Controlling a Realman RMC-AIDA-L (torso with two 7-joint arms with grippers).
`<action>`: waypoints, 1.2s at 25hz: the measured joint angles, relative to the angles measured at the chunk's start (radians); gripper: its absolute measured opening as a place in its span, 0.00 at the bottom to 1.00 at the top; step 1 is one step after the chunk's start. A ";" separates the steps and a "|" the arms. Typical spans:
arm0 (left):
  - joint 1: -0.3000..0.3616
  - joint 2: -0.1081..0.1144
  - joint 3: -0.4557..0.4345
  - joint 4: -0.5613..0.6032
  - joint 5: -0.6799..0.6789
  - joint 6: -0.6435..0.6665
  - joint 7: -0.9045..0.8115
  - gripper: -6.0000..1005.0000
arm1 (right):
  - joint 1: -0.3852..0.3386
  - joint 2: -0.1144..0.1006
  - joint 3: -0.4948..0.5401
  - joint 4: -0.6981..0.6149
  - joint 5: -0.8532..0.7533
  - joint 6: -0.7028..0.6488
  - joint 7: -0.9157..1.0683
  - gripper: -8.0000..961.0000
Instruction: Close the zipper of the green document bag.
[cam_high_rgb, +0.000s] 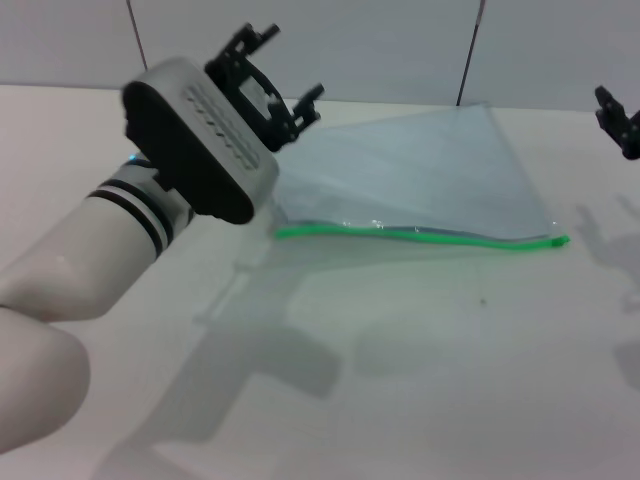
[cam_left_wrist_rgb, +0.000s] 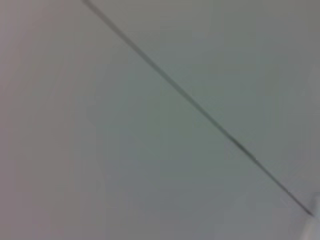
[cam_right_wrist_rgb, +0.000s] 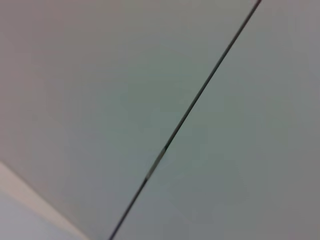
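Flat translucent green document bag (cam_high_rgb: 420, 175) (green zipper (cam_high_rgb: 420, 236))

A plain grey wall (cam_right_wrist_rgb: 90, 100) fills the view, crossed diagonally by a thin dark seam (cam_right_wrist_rgb: 190, 110).

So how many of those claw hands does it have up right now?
2. The left gripper is raised above the green document bag's left end; the right gripper is at the far right, only partly visible.
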 joint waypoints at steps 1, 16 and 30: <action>0.004 0.000 0.001 0.000 -0.015 -0.019 0.000 0.78 | -0.002 0.000 -0.004 -0.006 0.026 -0.003 -0.001 0.61; 0.014 0.003 0.042 -0.012 -0.200 -0.246 -0.132 0.78 | -0.006 0.002 -0.091 -0.049 0.310 -0.096 -0.014 0.60; -0.009 0.004 0.027 -0.064 -0.214 -0.254 -0.280 0.78 | 0.075 -0.003 0.025 0.311 0.817 -0.427 -0.333 0.60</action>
